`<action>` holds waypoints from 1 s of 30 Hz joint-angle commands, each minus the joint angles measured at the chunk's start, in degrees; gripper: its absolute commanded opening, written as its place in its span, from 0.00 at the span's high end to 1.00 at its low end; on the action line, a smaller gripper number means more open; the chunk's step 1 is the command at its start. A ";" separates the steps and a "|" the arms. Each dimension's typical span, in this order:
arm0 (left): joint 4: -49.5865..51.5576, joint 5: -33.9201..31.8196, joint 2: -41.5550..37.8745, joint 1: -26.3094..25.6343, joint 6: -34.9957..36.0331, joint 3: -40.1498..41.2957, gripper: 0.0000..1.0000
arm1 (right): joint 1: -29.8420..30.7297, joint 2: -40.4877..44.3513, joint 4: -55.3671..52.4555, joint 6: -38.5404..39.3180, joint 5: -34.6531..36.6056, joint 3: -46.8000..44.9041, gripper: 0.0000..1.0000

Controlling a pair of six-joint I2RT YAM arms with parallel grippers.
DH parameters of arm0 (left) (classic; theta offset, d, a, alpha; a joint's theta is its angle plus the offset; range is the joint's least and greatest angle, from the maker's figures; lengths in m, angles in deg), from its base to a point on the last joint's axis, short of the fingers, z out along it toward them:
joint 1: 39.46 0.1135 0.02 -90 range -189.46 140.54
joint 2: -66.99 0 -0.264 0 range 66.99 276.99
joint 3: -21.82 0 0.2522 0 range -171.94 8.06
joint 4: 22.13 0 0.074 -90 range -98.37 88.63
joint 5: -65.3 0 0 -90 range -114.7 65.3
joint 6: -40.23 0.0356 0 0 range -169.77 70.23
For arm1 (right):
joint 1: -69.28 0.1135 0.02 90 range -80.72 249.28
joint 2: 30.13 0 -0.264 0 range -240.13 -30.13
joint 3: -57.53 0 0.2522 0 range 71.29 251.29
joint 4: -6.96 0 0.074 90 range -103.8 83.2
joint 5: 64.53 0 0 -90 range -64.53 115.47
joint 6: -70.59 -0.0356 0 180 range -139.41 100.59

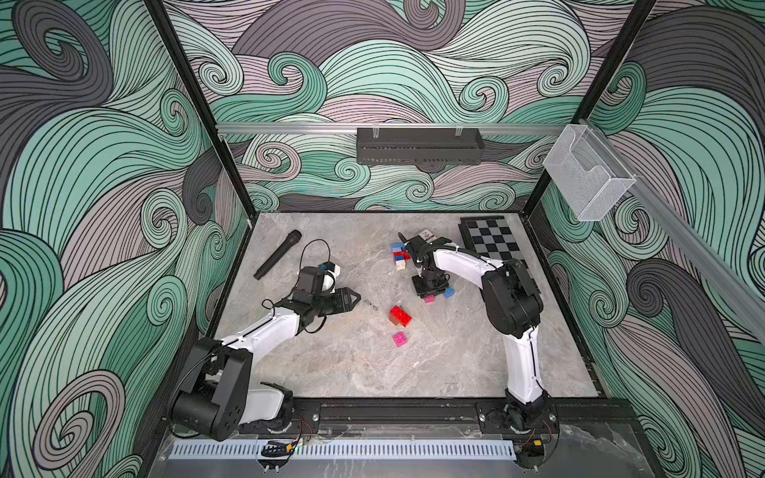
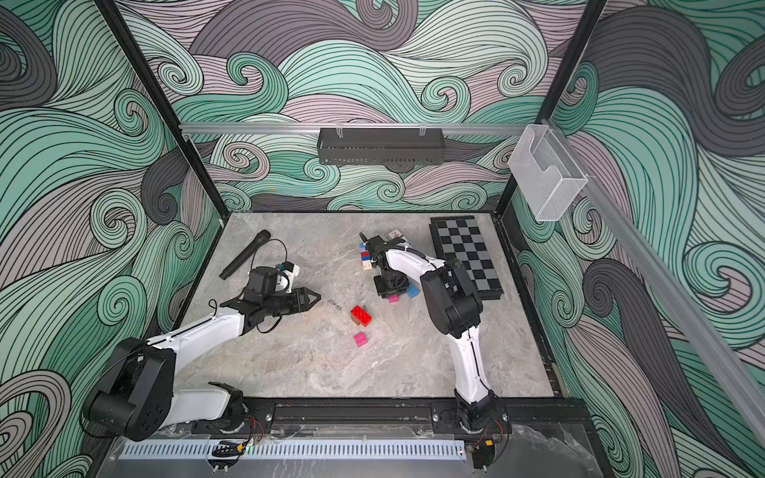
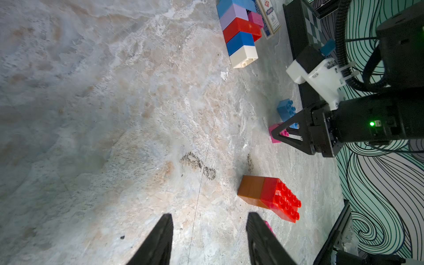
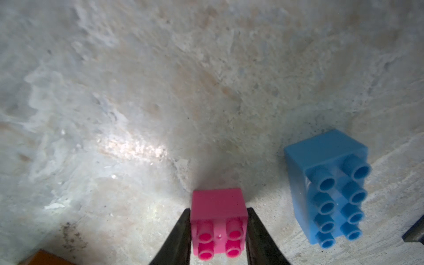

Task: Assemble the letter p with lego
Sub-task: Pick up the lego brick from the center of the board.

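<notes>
step: picking a brick for the P | right gripper (image 4: 218, 210) pinches pink square brick (image 4: 218, 229) on table (image 4: 137, 91), blue oblong brick (image 4: 325, 183) near | left gripper (image 3: 210, 215) spread, empty | part-built stack (image 3: 238, 34) lies well apart | next, likely: lift clear, carry to stack, line up studs

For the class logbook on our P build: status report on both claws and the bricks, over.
Left claw open, empty. Right claw shut on small pink square plastic brick. Light-blue oblong plastic brick beside it, apart.
</notes>
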State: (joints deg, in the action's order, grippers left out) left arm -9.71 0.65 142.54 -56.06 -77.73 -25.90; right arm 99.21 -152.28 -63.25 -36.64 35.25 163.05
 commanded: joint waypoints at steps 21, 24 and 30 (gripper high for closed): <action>-1.86 -0.21 -3.32 0.46 2.20 0.20 0.47 | 8.78 13.96 -5.47 16.59 -3.27 -0.96 0.80; -2.12 -0.31 -3.83 0.43 2.45 0.69 0.47 | 10.86 13.66 -7.14 18.54 -3.87 0.80 0.80; -2.43 -0.38 -4.58 0.50 3.02 1.07 0.47 | 14.78 10.44 -9.29 21.77 -5.16 4.42 0.80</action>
State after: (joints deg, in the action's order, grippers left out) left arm -11.03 0.38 139.46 -56.06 -76.14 -25.33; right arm 112.68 -140.30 -69.74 -18.35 31.84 165.52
